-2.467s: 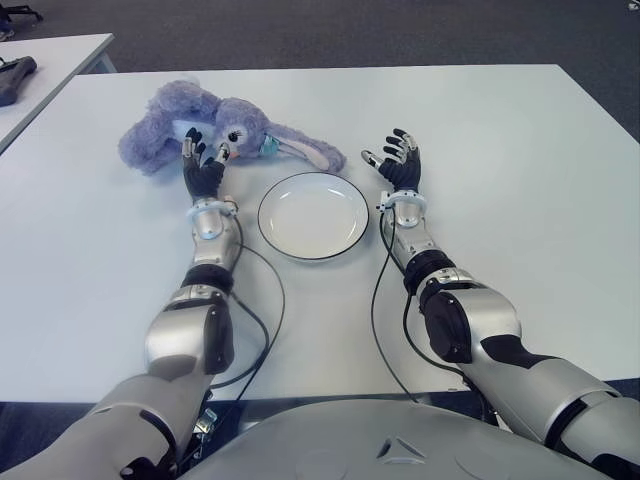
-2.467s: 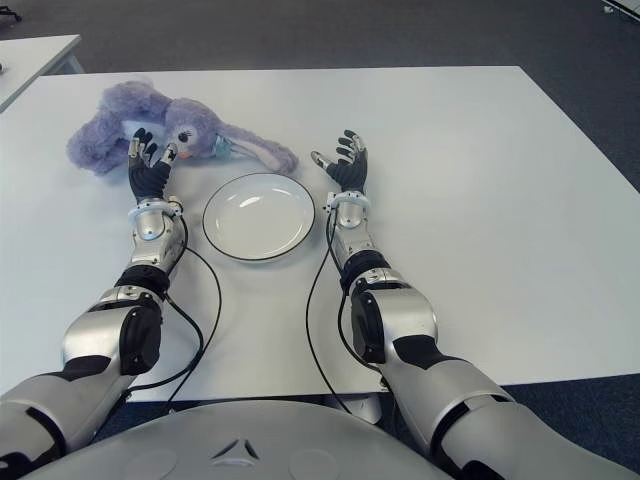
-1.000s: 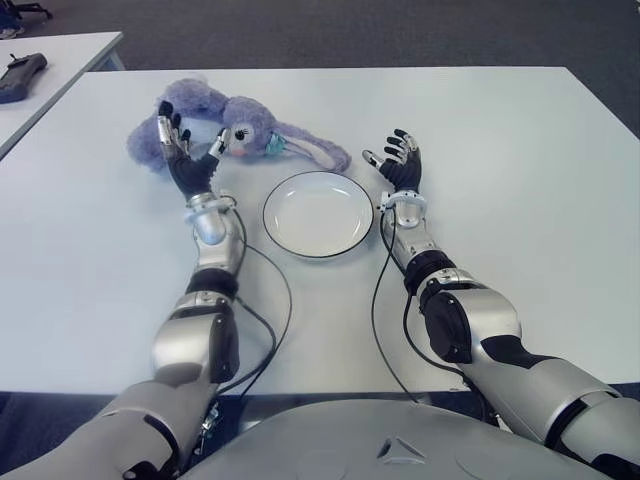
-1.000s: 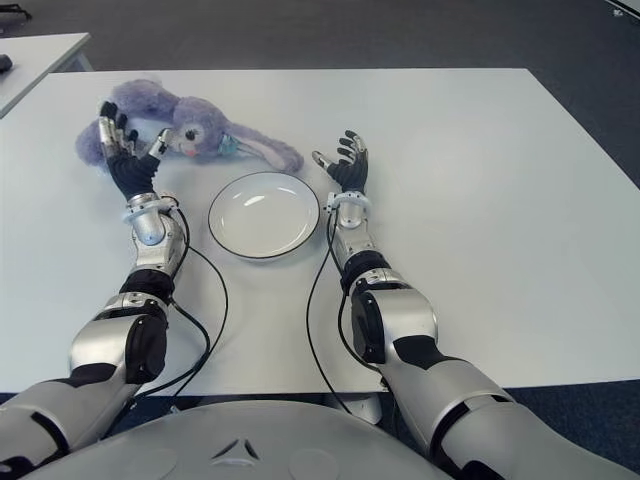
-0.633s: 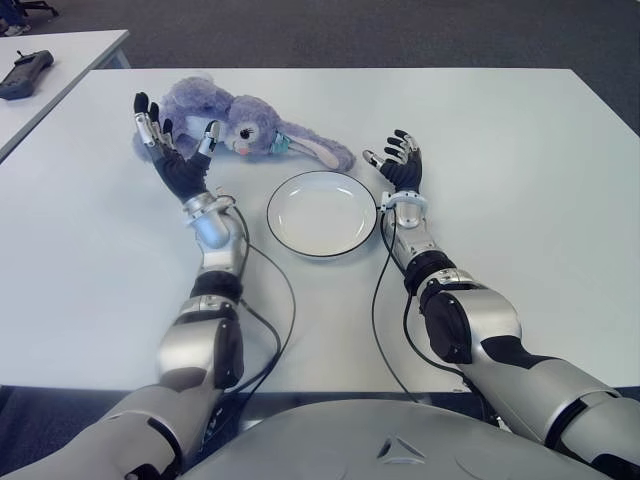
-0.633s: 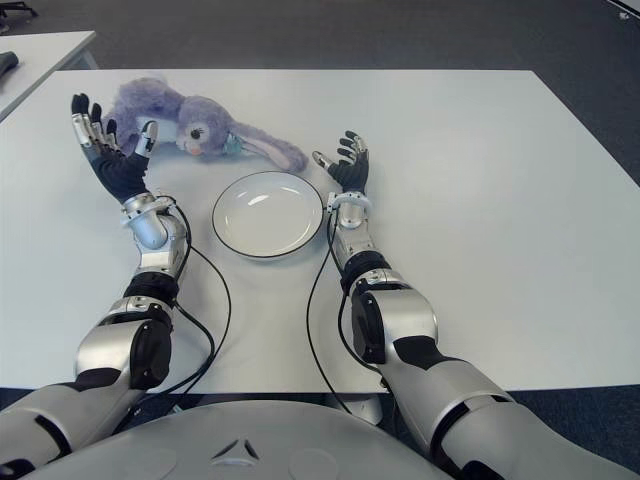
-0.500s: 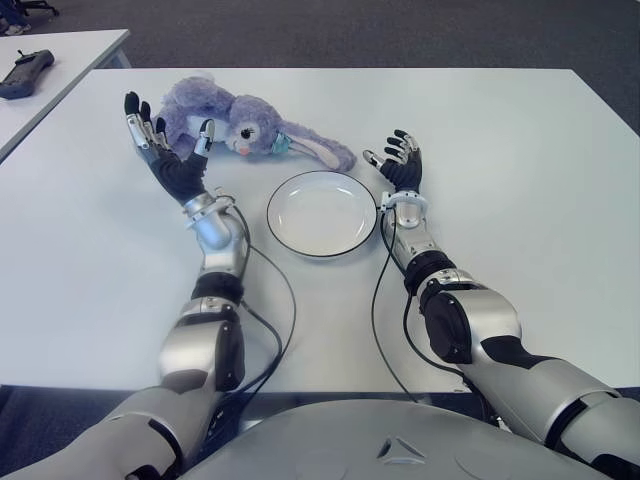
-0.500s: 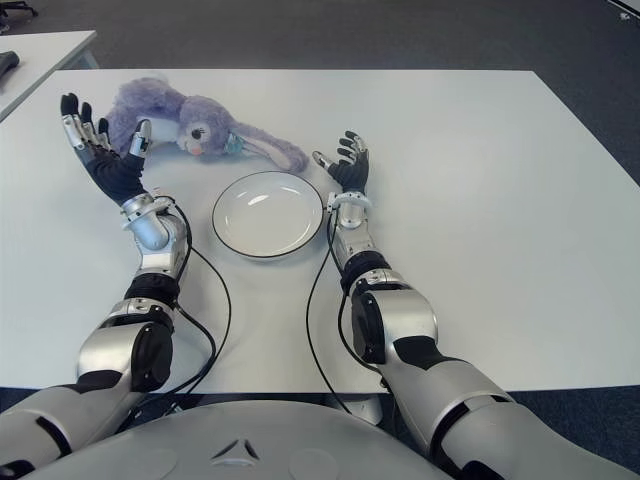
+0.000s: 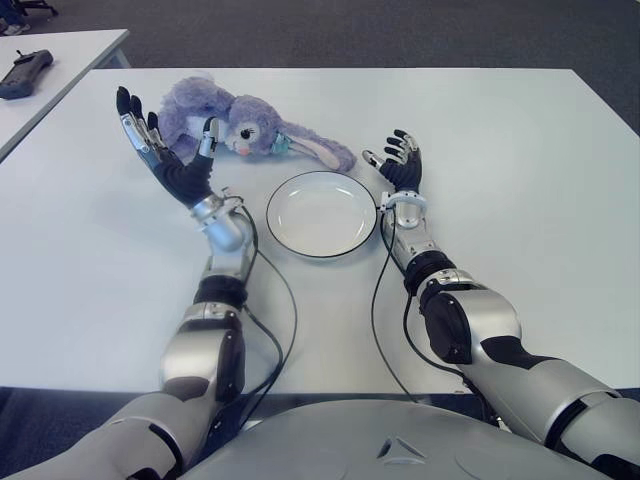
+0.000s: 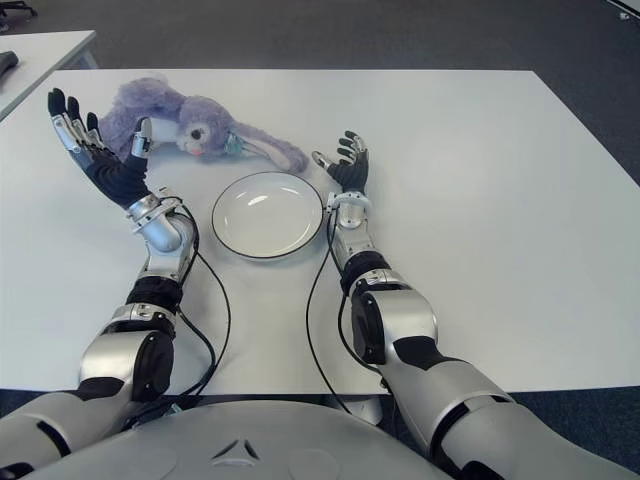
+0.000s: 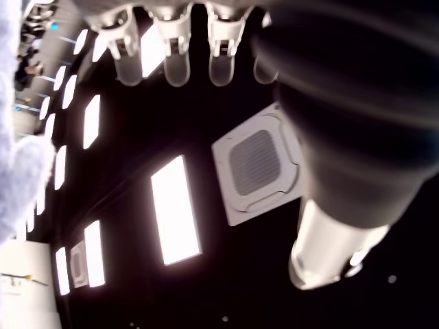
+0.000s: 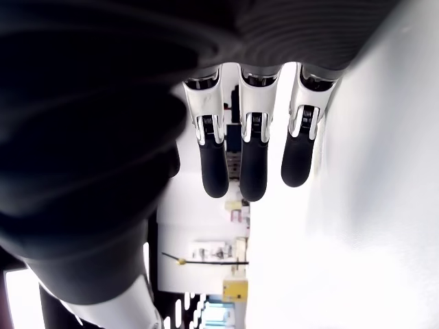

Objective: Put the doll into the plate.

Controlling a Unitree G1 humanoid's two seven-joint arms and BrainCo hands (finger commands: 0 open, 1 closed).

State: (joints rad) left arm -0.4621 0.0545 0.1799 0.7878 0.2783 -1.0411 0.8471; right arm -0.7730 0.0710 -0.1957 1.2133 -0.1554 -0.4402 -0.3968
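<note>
Left robot hand (image 9: pixel 170 150): raised off the table (image 9: pixel 520 130), palm turned up, fingers spread, holding nothing. It shows just in front of the doll (image 9: pixel 235 125), at about 10 o'clock from the plate (image 9: pixel 322 213). The thumb tip overlaps the doll's body in both eye views; whether it touches the plush cannot be confirmed. The left wrist view shows mostly ceiling panels past the fingertips, which agrees with the upturned palm.

Right robot hand (image 9: pixel 400 170): idle beside the plate at 3 o'clock, fingers relaxed and part-curled, holding nothing.

Doll: a purple plush rabbit lying on its side on the table, at 11 o'clock from the plate. One long ear trails toward the plate and ends near its far rim without entering it. The doll is not yet in the plate.

Plate: white with a dark rim, empty, set between the two forearms so either hand can reach it.

Assessment: the open, palm-up posture suits a scoop or wrap around the soft body; the left hand is the nearer one. The grasp step is not yet made. Soft plush will deform under the fingers, so a grip around the torso is preferable to one on an ear.
</note>
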